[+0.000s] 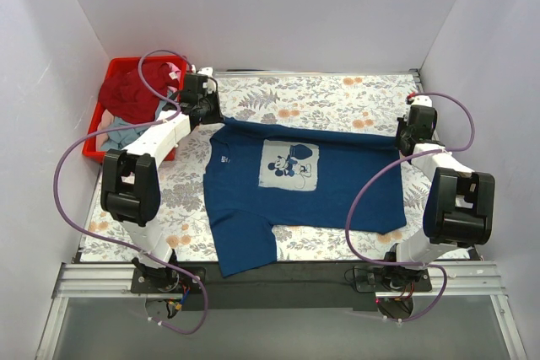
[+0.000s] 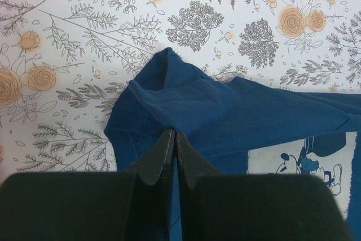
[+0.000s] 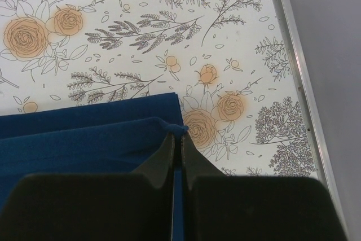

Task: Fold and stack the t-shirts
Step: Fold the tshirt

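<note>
The navy t-shirt (image 1: 295, 200) with its pale mouse print (image 1: 288, 167) lies across the floral table, its far edge folded over toward me. My left gripper (image 1: 213, 119) is shut on the shirt's far-left corner (image 2: 169, 91); its fingers (image 2: 161, 156) pinch the cloth. At the far right my right gripper (image 1: 403, 147) is shut on the hem corner (image 3: 179, 128), which bunches at the fingertips. A dark red t-shirt (image 1: 135, 94) and a pale grey-blue t-shirt (image 1: 126, 132) lie crumpled in the red crate.
The red plastic crate (image 1: 94, 137) stands at the table's far left corner. White walls close in the table; a metal rim (image 3: 296, 77) runs along its right edge. A purple cable (image 1: 371, 187) from the right arm loops over the shirt.
</note>
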### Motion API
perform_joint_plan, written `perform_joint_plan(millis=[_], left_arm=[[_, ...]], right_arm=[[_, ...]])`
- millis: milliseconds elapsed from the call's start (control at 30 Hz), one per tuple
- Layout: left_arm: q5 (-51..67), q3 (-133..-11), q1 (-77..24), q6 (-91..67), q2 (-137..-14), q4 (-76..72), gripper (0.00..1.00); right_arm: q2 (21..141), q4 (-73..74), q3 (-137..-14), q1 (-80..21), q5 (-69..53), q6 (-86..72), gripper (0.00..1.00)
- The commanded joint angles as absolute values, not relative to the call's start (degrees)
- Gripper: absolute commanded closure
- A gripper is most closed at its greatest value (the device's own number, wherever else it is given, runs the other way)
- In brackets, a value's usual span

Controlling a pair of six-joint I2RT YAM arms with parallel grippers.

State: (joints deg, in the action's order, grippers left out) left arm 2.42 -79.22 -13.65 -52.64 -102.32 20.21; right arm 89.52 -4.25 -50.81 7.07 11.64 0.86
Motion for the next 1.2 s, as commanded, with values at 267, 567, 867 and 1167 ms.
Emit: perform_joint_plan(millis=[267, 567, 867, 1167], left_arm=[[3.1, -73.1, -13.8, -57.5, -97.5, 21.7, 1.0], [3.9, -70.1, -14.9, -59.0, -97.7, 21.7, 1.0], [4.3, -67.5, -15.3, -59.4, -96.4, 21.7, 1.0], [2.3, -65.2, -15.4, -59.0, -94.4, 21.5, 1.0]], right_arm=[[89.6, -5.5, -47.7, 7.6, 12.6, -1.0, 0.94], [92.2, -3.2, -47.6, 7.5, 10.2, -2.3, 0.78], [84.9, 5.0, -48.6, 7.4, 9.4, -11.4, 0.46], [82.9, 3.1, -51.8, 7.2, -2.1, -11.0, 0.47]])
